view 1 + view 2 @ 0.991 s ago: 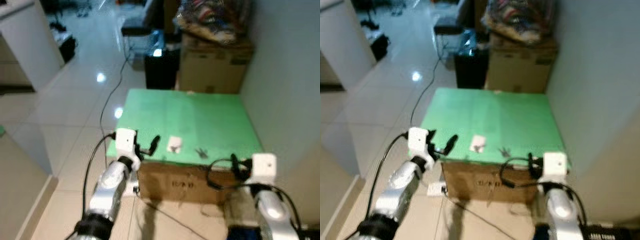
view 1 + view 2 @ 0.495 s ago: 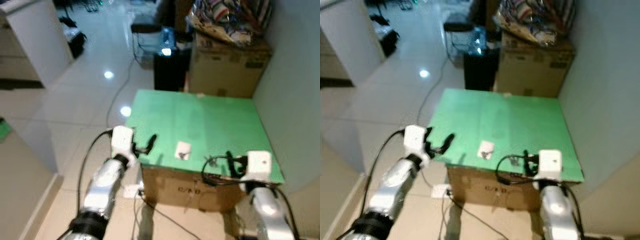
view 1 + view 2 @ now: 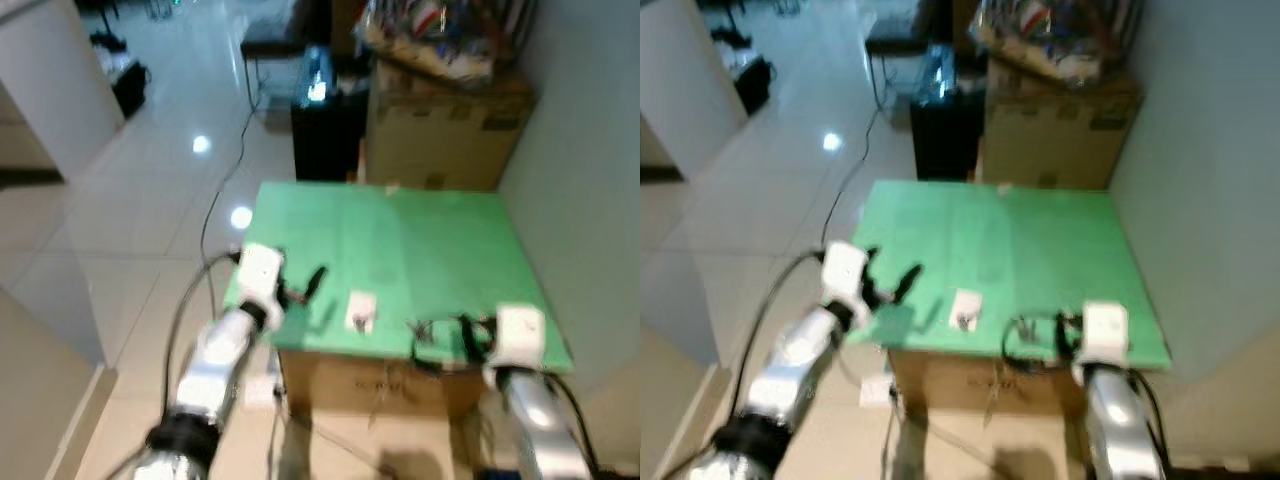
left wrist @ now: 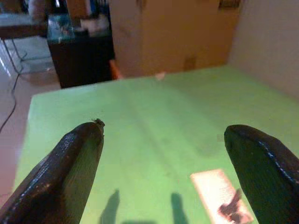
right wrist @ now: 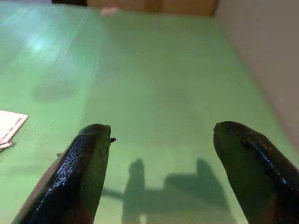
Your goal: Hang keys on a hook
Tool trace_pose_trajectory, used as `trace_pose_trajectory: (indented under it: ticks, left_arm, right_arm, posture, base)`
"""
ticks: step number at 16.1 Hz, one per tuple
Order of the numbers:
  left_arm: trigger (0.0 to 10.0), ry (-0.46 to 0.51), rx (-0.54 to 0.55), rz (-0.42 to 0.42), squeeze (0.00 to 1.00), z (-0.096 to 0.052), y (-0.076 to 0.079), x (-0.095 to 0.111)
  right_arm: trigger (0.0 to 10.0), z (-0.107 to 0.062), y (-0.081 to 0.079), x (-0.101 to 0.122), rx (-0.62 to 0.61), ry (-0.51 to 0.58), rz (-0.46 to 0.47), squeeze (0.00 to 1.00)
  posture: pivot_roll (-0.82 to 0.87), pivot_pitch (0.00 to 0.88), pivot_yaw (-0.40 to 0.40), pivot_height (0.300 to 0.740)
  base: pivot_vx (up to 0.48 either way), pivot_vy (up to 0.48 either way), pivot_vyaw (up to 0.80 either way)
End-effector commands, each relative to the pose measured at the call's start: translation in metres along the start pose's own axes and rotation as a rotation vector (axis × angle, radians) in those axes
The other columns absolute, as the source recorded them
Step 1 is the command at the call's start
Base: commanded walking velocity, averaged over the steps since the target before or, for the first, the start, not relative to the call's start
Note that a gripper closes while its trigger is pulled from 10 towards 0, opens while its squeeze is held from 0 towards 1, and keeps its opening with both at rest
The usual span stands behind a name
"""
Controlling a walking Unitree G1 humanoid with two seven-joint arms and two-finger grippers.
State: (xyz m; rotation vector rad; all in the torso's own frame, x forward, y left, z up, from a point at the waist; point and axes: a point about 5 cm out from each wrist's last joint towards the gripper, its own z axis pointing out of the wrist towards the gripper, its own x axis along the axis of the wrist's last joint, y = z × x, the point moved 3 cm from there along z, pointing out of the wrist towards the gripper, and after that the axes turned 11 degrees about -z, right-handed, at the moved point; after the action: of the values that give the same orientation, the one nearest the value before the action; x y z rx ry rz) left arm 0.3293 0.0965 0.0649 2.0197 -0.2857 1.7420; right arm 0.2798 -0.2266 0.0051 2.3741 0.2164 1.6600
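I see the keys on their white card (image 3: 360, 310) between both wide-open, empty grippers, nearer my left gripper (image 3: 312, 281) than my right gripper (image 3: 440, 330).

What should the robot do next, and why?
Probably ease the left gripper forward toward the white card bearing a small dark object, perhaps the keys: its jaws stand open, and the card lies just ahead on the green tabletop. The right gripper hovers open nearby.

Head stereo pair: looks forward and down from above the near edge of the flat green board on a cardboard box (image 3: 400, 250); both eyes share it; each wrist view: low, close over the board, facing its far edge, sharing its middle.
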Motion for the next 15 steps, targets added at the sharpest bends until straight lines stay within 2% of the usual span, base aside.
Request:
trace_pose_trajectory:
  ticks: [1, 3, 5, 7, 12, 15]
  left_arm:
    - [10.0, -0.012, -0.042, 0.012, 0.0, 0.004, 0.01, -0.002]
    - [10.0, -0.046, -0.09, -0.002, 0.0, 0.012, 0.02, -0.006]
    - [10.0, -0.076, -0.109, 0.003, 0.0, 0.014, 0.022, -0.01]
    - [10.0, -0.09, -0.127, 0.02, 0.0, 0.006, 0.018, -0.009]
    - [10.0, -0.101, -0.13, 0.049, 0.0, -0.01, 0.004, -0.005]
    - [10.0, -0.1, -0.139, 0.048, 0.0, -0.015, 0.005, -0.005]
  right_arm:
    - [10.0, -0.003, 0.004, -0.011, -0.004, -0.043, -0.003, 0.0]
    - [10.0, 0.009, -0.001, -0.007, 0.035, -0.048, -0.1, 0.0]
    - [10.0, 0.023, 0.0, -0.001, 0.009, -0.068, -0.104, 0.0]
    - [10.0, 0.03, -0.001, 0.005, 0.0, -0.065, -0.114, 0.0]
    - [10.0, 0.032, 0.007, 0.002, -0.085, -0.084, -0.112, 0.0]
    - [10.0, 0.03, 0.009, -0.002, -0.125, -0.088, -0.155, 0.0]
  posture:
    - [-0.08, 0.0, 0.056, 0.74]
    - [-0.08, 0.0, 0.067, 0.74]
    - [-0.07, 0.047, 0.094, 0.74]
    - [-0.04, 0.093, 0.129, 0.74]
    - [0.01, 0.145, 0.176, 0.74]
    - [0.01, 0.153, 0.18, 0.74]
  base:
    - [0.0, 0.0, 0.0]
    - [0.0, 0.0, 0.0]
    - [0.0, 0.0, 0.0]
    - [0.0, 0.0, 0.0]
    - [0.0, 0.0, 0.0]
    - [0.0, 0.0, 0.0]
